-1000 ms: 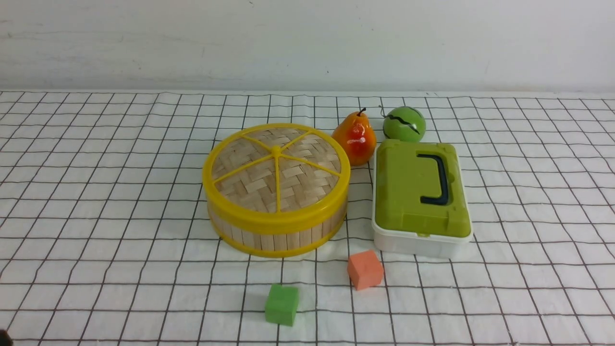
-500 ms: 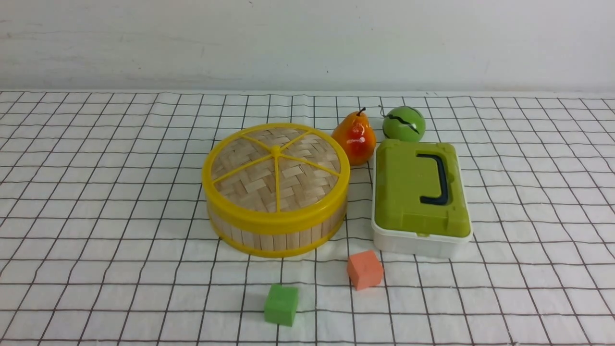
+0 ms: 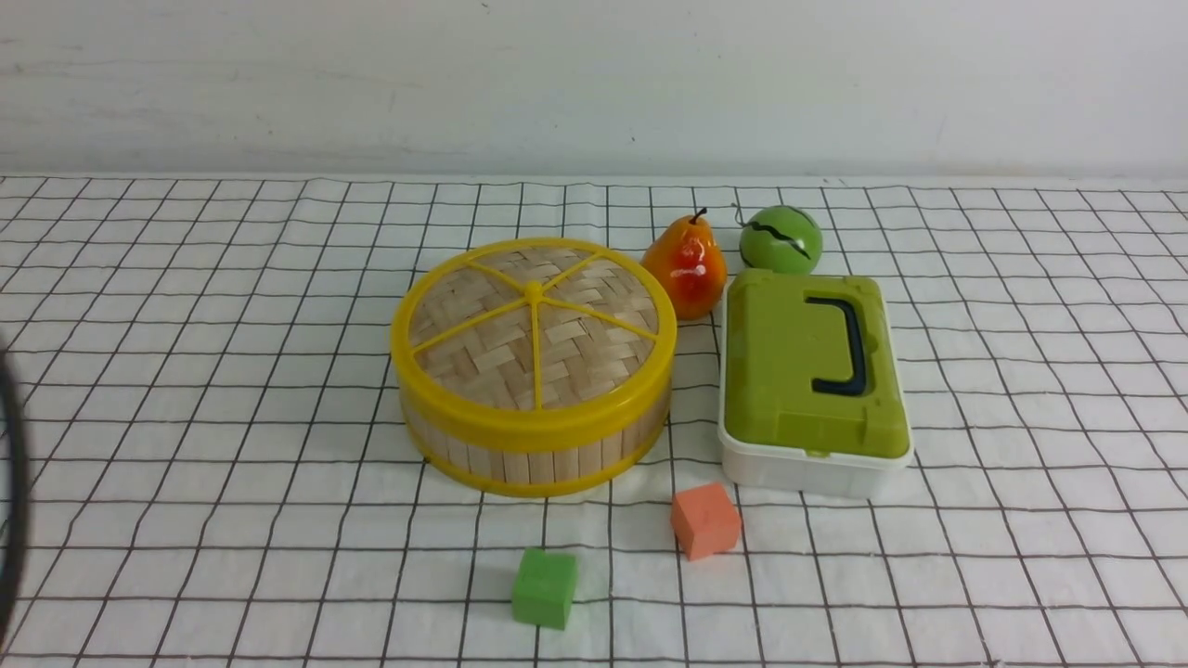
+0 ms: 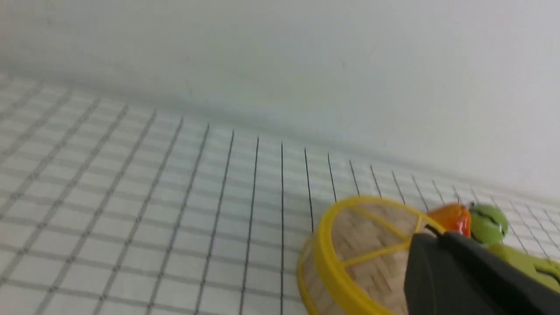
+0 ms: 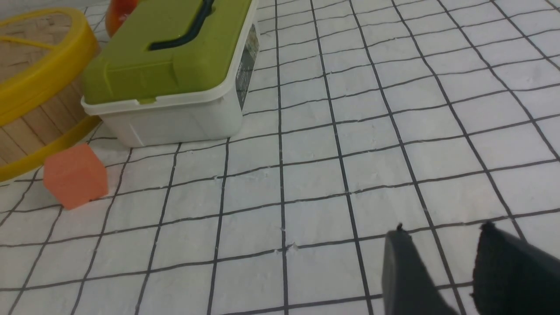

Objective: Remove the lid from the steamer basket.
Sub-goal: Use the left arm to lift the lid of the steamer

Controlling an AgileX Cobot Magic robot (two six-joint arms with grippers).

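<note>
Plainly, the lid (image 3: 534, 325) sits square on the steamer basket (image 3: 534, 455), near the middle of the checked cloth (image 3: 232, 417), with the pear (image 3: 689, 264) just behind its right edge and the white box (image 3: 812, 371) close on its right. We judge the lid to be light and fairly stiff at its thick yellow rim, while the woven bamboo between the spokes looks thin and likely to give if pressed (so we would not pinch there). The plastic rim looks smooth and may slip in a narrow pinch. The best hold, as we see it, is across the rim on the basket's left side, where the cloth is free of neighbours. The basket itself looks light too, so it could rise with the lid if the fit is snug. The left gripper (image 4: 431, 249) is clenched, its dark fingers pressed together with nothing between them, well short of the basket; it would need to open before any grasp. The right gripper (image 5: 442, 236) hangs low over bare cloth, well to the right of the box, its two fingers spread apart and holding nothing.
</note>
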